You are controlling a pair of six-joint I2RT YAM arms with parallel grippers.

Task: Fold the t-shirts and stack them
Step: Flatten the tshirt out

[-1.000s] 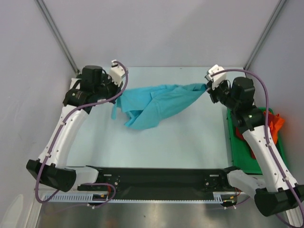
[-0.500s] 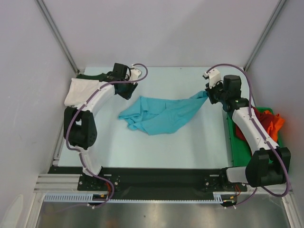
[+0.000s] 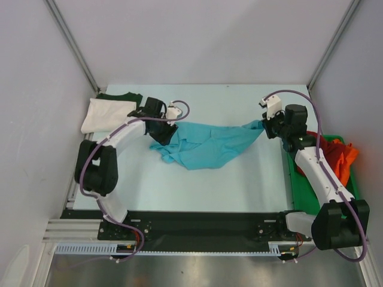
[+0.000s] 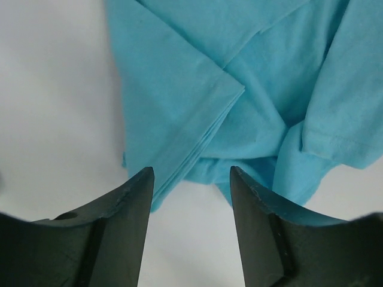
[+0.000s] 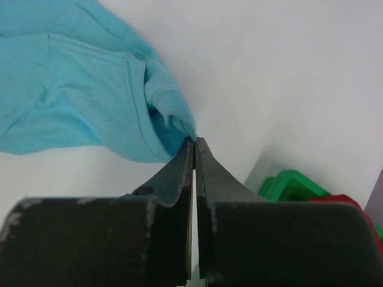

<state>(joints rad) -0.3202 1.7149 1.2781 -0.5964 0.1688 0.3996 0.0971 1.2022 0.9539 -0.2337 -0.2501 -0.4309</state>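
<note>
At the left gripper (image 4: pixel 191 174): jaws apart, nothing between them. Hangs over the pale table (image 4: pixel 54 107), tips aimed down at cloth. Faces, just ahead of those tips, a doubled sleeve hem of the turquoise t-shirt (image 4: pixel 239 89). Looks set to take a hold on that edge, judging by the gap lined up with it.

At the right gripper (image 5: pixel 194 139): pressed together on a ribbed edge of the same turquoise t-shirt, pinched by the very tips only. Cannot tell whether collar or hem. Holds that end out so the cloth runs in a drawn band away from it toward the other arm, probably to spread the shirt before any fold.

Outward from the left gripper, in the top view: behind it, toward the far left corner, the white t-shirt (image 3: pixel 105 115) lying flat, with the dark green t-shirt (image 3: pixel 119 95) touching its far side. Both well apart from the turquoise one; likely the stacking spot.

Outward from the right gripper: on the near side of it and to its right, the green tray (image 3: pixel 297 179), with the red t-shirt (image 3: pixel 329 148) and the orange t-shirt (image 3: pixel 348 155) heaped in it, unfolded by the look.

By this layout: 1 shirt in hand, 2 set aside, 2 waiting.
</note>
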